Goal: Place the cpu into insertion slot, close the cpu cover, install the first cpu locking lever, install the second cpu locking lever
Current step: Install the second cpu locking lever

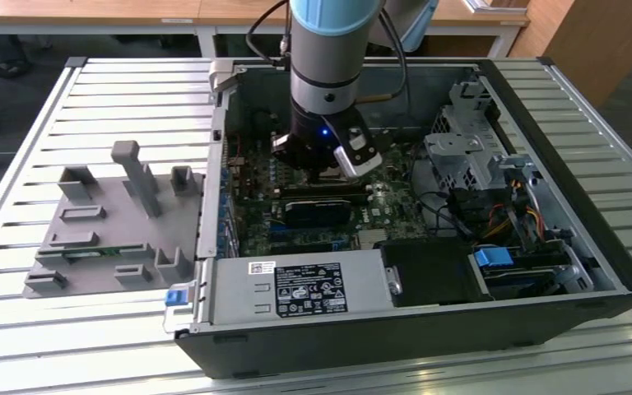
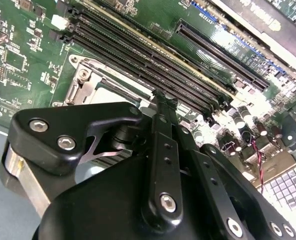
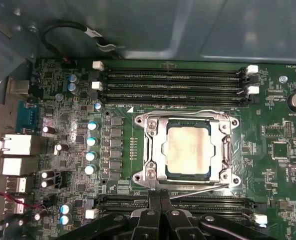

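Where the arm reaches down into the open computer case [image 1: 579, 271], the gripper [image 3: 160, 207] sits low over the motherboard [image 3: 63, 165], just beside the socket edge. Its two fingers [image 3: 152, 210] are pressed together with no gap between them, and nothing is clamped in them.

One cpu [image 3: 189, 150] lies flat in the insertion slot [image 3: 187, 173], its beige metal top showing through the window of the one cpu cover [image 3: 155, 162], which is folded down flat over it. Two thin wire locking levers [image 3: 197, 187] run along opposite sides of the frame; whether either is latched cannot be told.

Long memory slots [image 3: 172, 85] lie on both sides of the socket, apart from it. In the exterior view, one grey fixture [image 1: 113, 226] stands on the slatted table [image 1: 30, 329] at the exterior view's left.
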Controlling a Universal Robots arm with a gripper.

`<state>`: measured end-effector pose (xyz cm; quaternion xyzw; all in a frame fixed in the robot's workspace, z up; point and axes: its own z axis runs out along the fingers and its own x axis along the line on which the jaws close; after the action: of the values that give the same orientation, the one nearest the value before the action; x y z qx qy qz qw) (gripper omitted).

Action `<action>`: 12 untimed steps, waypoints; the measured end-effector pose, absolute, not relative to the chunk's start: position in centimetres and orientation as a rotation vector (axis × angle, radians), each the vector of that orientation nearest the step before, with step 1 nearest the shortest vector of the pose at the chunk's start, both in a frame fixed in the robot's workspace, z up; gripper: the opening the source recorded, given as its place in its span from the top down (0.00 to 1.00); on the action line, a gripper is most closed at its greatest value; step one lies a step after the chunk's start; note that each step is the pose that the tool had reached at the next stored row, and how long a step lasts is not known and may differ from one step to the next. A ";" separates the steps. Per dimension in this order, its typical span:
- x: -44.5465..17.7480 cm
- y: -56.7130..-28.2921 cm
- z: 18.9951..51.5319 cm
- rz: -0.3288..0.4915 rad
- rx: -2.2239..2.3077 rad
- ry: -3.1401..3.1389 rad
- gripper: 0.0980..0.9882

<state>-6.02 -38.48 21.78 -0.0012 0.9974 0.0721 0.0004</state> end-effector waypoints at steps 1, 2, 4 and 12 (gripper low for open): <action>-6.0 -38.5 21.7 0.227 -0.003 3.133 0.99; -6.0 -38.5 21.7 0.227 -0.003 3.133 0.99; -6.0 -38.5 21.6 0.229 -0.003 3.132 0.99; -6.2 -38.7 21.6 0.243 -0.003 3.131 0.99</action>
<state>-6.24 -38.69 21.59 -0.0009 0.9970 0.0772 0.0005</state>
